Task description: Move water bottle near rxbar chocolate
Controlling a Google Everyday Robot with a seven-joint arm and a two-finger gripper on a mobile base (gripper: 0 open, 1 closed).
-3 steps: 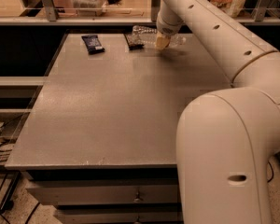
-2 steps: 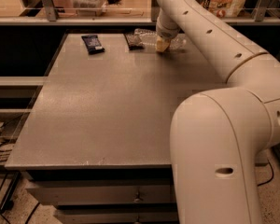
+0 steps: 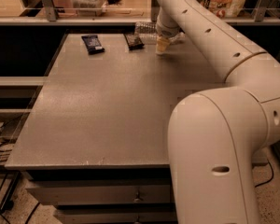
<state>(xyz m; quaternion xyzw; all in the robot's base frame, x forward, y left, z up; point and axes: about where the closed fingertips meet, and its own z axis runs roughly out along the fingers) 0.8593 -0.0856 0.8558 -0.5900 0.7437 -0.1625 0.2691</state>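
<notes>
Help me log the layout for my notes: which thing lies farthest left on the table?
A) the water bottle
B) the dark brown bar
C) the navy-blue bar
C: the navy-blue bar lies farthest left. The dark brown bar is to its right, the water bottle just beyond that, and the gripper is down beside the bottle.

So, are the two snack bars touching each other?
No, bare table separates the navy bar from the rxbar chocolate, which lies beside the hand and the water bottle.

The single camera looks down across the table (image 3: pixel 107 106) toward the gripper (image 3: pixel 162 45) at its far edge.
</notes>
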